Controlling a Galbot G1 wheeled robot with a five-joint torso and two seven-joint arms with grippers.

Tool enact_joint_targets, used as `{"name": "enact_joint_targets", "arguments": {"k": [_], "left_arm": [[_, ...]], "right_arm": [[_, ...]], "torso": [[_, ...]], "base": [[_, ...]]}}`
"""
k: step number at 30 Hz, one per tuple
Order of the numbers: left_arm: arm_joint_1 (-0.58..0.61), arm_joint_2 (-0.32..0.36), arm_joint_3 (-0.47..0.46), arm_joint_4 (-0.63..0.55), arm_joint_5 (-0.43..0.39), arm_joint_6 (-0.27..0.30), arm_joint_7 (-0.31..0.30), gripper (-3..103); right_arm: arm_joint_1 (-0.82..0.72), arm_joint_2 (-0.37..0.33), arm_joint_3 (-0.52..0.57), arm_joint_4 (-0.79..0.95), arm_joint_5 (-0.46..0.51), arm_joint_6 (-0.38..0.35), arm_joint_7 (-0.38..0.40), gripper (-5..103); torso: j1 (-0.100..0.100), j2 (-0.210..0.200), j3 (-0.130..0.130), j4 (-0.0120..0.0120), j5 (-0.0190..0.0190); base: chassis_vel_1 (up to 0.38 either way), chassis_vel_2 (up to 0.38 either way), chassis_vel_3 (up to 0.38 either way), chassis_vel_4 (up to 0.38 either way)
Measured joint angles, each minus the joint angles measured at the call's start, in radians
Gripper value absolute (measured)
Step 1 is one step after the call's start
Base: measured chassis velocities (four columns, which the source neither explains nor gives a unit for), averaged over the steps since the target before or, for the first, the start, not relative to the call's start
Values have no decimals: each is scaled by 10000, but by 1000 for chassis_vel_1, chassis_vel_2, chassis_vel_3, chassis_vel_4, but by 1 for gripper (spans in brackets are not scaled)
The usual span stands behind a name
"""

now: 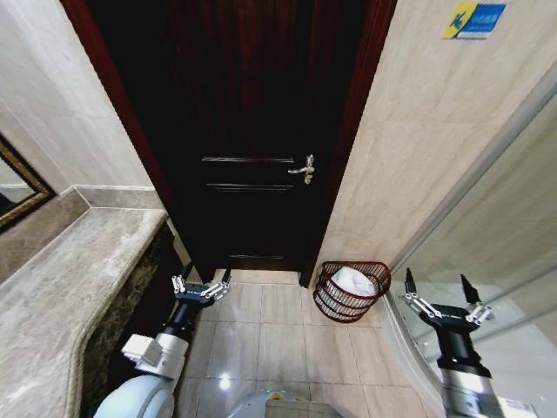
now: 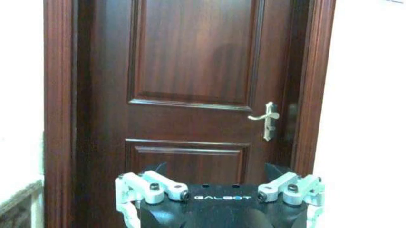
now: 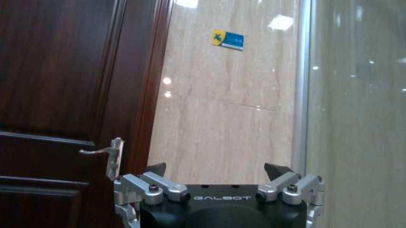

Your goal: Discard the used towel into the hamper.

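A soft, light towel point(image 1: 352, 280) is seen in the hamper point(image 1: 348, 292), left of the spread, empty right gripper point(image 1: 441, 300); the left gripper point(image 1: 201, 286) is spread too.

"GALBOT" in white letters on the black body of the left pincer point(image 2: 219, 197), the same word on the right pincer point(image 3: 220, 197), blue-and-yellow wall sign point(image 1: 474, 19) at upper right, wording unreadable

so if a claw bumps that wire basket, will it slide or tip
The hamper is probably light, since it is open wire holding something white, so a nudge would likely slide it on the smooth tiles. It tapers toward the base, so a high push may tip it.
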Motion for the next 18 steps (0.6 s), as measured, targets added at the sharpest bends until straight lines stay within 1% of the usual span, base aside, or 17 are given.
{"name": "enact_joint_targets", "arguments": {"k": [8, 18], "left_arm": [[0, 0, 0, 0, 0, 0, 0, 99], [0, 0, 0, 0, 0, 0, 0, 99]], "right_arm": [[0, -1, 0, -1, 5, 0, 0, 100], [1, 0, 1, -2, 11, 0, -1, 100]], "torso": [[0, 0, 0, -1, 0], [0, 0, 0, -2, 1]], "base": [[-46, -43, -47, -41], [-92, -94, -86, -95]]}}
